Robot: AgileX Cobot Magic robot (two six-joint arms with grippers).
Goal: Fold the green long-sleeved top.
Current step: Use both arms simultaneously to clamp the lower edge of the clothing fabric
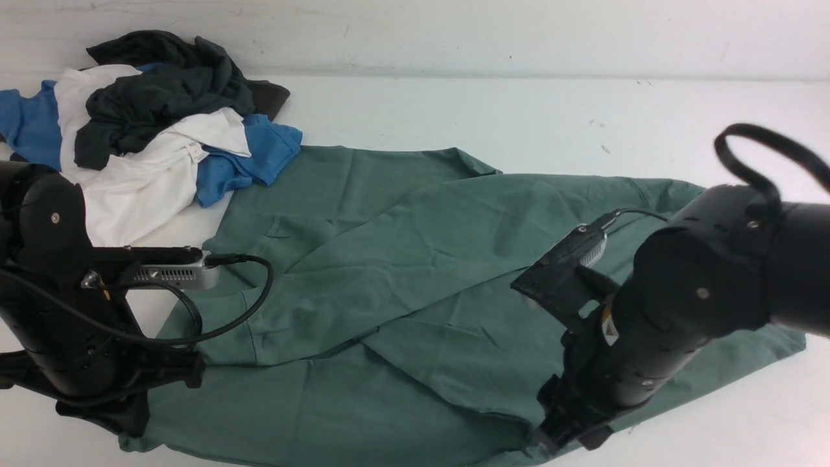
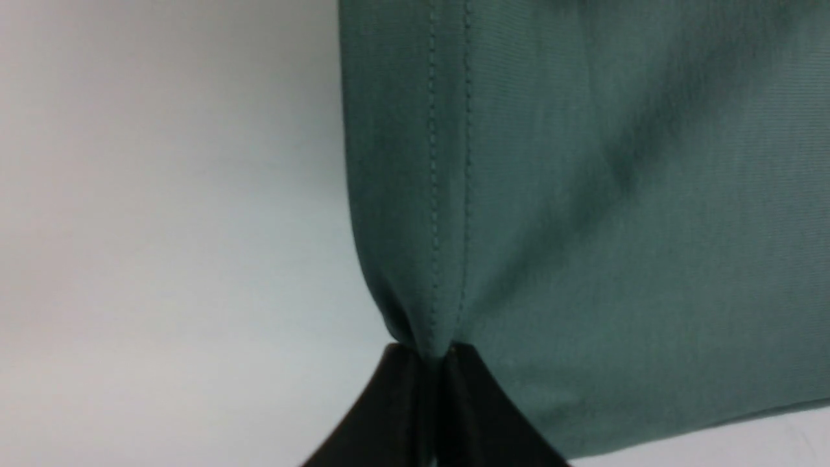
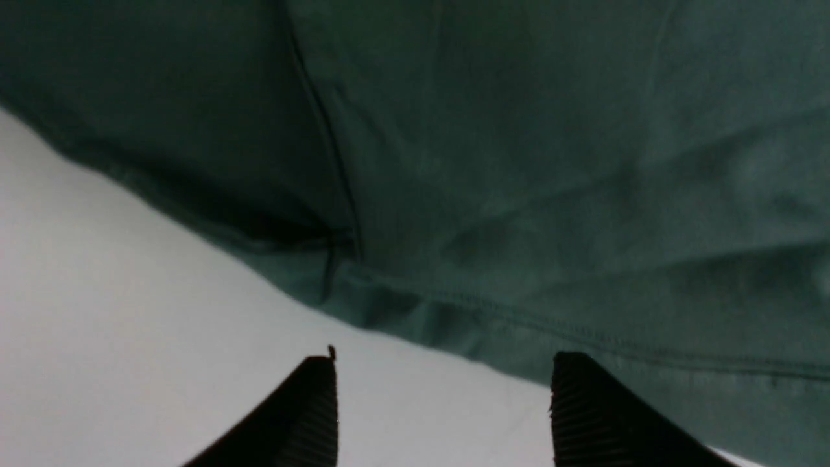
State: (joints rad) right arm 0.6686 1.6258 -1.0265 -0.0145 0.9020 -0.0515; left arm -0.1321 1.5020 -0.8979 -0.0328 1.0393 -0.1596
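L gripper (image 2: 436, 358) clamped on green top (image 2: 583, 227) hem, R gripper (image 3: 444, 395) jaws apart, L grip hidden in front view

The green top (image 1: 389, 272) lay spread out, wrinkled and partly folded over itself. One stitched edge was pinched tight between the jaws of the left gripper (image 2: 436, 355). Another stitched edge lay just in front of the wide-apart jaws of the right gripper (image 3: 444, 373).
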